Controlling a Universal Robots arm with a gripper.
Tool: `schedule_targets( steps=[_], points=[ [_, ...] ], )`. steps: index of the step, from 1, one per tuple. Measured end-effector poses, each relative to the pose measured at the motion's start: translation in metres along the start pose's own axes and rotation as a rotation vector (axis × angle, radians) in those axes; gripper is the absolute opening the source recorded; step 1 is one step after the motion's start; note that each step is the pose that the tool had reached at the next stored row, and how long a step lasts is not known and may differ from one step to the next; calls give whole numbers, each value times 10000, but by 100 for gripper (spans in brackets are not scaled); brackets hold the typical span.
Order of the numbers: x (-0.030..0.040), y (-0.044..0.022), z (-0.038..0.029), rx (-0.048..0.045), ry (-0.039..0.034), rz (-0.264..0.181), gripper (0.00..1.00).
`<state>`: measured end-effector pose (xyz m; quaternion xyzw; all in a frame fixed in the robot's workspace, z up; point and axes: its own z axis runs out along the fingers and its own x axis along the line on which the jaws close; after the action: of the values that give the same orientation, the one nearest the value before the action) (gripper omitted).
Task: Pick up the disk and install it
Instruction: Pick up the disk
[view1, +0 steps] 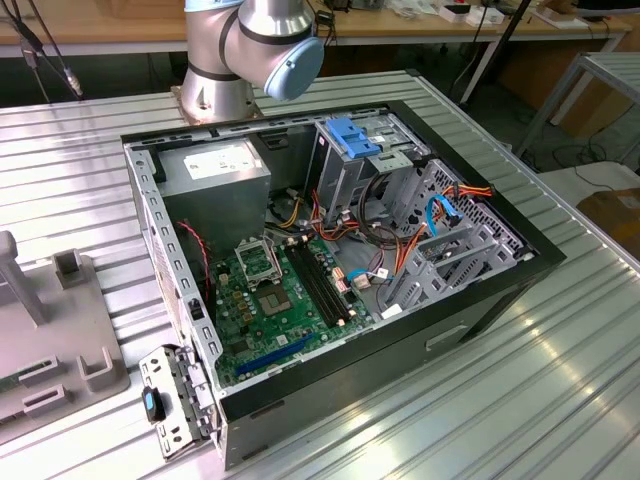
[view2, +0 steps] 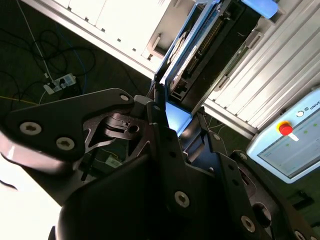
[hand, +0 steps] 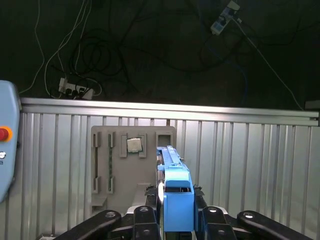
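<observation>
Claw (hand: 176, 216) seemingly grips the disk (hand: 175, 187) edge-on between its jaws.

My gripper (view2: 179, 122) clamps the disk (view2: 173, 114) edge-on, its blue carrier bright between my black fingers (view2: 159, 107). Beyond it lies the ribbed metal table (view2: 280, 70). A teach pendant (view2: 287, 150) with a red stop button (view2: 285, 129) sits beside the table. A power strip (view2: 59, 83) lies among cables (view2: 38, 50) on the dark floor (view2: 100, 75).

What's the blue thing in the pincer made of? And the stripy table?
The blue frame of the disk, gripped in the pincer, looks like plastic: smooth, matte, one even colour with moulded edges. The table looks like metal, maybe aluminium: silvery, ribbed, with shiny glints.
</observation>
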<state>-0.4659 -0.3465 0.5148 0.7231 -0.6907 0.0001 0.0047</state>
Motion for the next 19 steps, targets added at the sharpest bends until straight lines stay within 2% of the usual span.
schedule_targets(
  steps=[7, 12, 14, 16, 17, 19],
  points=[
    [0, 0, -2, 0, 0, 0, 36],
    [6, -129, -3, 1, 0, 0, 36],
    [9, -212, -4, -1, 0, 0, 36],
    [14, -346, -5, -1, 0, 0, 36],
    [16, -391, -5, 1, 0, 0, 36],
    [18, -434, -5, 0, 0, 0, 36]
  ],
)
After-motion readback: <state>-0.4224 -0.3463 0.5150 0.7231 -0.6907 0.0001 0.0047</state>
